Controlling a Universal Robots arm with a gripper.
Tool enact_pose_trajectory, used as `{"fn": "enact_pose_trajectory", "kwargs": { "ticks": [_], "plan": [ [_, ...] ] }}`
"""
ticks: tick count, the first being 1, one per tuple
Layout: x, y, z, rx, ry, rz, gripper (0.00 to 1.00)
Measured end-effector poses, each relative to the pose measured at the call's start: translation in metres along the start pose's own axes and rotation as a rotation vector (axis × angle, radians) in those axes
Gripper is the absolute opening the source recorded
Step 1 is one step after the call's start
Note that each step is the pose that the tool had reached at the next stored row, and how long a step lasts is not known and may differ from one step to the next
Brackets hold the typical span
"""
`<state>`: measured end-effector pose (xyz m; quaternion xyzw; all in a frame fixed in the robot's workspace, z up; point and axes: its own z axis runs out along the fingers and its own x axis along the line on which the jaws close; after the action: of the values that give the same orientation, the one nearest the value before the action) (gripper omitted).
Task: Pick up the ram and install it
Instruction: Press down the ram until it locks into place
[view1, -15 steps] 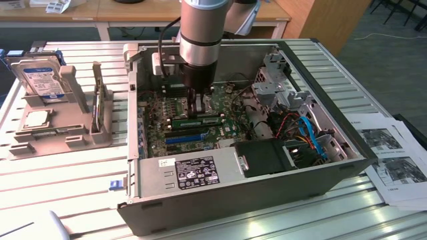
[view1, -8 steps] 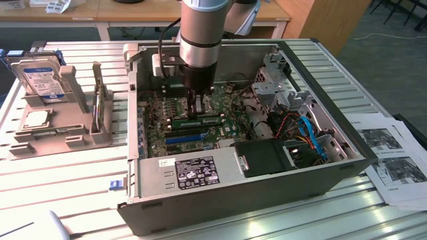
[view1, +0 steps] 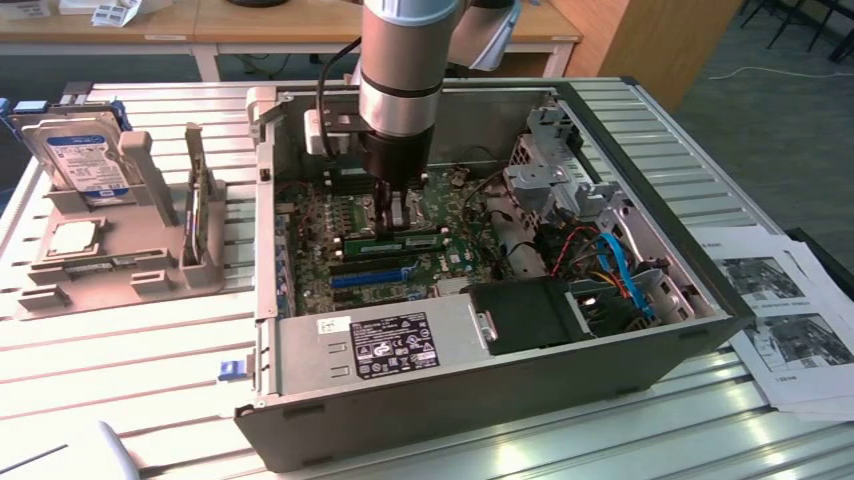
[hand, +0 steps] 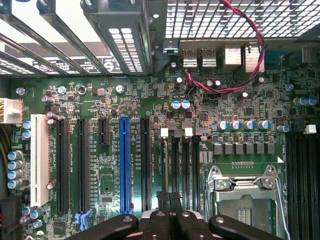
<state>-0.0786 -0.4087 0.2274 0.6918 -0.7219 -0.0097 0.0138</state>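
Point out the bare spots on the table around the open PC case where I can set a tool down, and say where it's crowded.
Free: the slatted table in front of the grey rack, and the strip past the computer case, between its far corner and the printed sheets. Crowded: the rack with its hard drive, and inside the case, where the gripper sits at the ram.

claw (view1: 391, 232) tips: hidden behind ram (view1: 400, 243) | ram: partly covered by claw

The tabletop (view1: 694, 140) is made of pale metal slats. An open computer case (view1: 507, 390) lies on it in the middle. A grey stand (view1: 100, 250) with a hard drive (view1: 83, 165) stands at the exterior view's left, and printed papers (view1: 787, 320) lie at the exterior view's right.
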Motion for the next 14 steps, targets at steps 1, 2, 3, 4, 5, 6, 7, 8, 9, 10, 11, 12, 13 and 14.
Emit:
{"fn": "enact_pose_trajectory", "kwargs": {
  "ticks": [1,2,3,4,5,6,7,8,9,10,11,12,13,14],
  "plan": [
    [0.0000,0.0000,0.0000,0.0000,-0.0001,0.000,0.10],
    [0.0000,0.0000,0.0001,0.0000,-0.0001,0.000,0.10],
    [-0.0001,0.0000,0.0001,0.0001,-0.0003,0.000,0.10],
    [-0.0001,0.0000,0.0001,0.0001,-0.0003,0.000,0.10],
    [0.0000,0.0000,0.0002,0.0001,-0.0002,0.000,0.10],
    [-0.0001,0.0000,0.0005,0.0002,-0.0004,0.000,0.10],
    [-0.0001,0.0000,0.0007,0.0001,-0.0003,0.000,0.10],
    [0.0000,0.0000,0.0009,0.0001,-0.0002,0.000,0.10],
    [0.0000,0.0000,0.0011,0.0000,0.0000,0.000,0.10],
    [0.0000,0.0000,0.0012,-0.0001,0.0000,0.000,0.10],
    [0.0000,0.0000,0.0015,-0.0001,-0.0001,0.000,0.10],
    [0.0000,0.0000,0.0017,0.0000,-0.0002,0.000,0.10],
    [0.0000,0.0000,0.0018,0.0001,-0.0002,0.000,0.10],
    [0.0000,0.0000,0.0018,0.0001,-0.0002,0.000,0.10]
  ]
}}
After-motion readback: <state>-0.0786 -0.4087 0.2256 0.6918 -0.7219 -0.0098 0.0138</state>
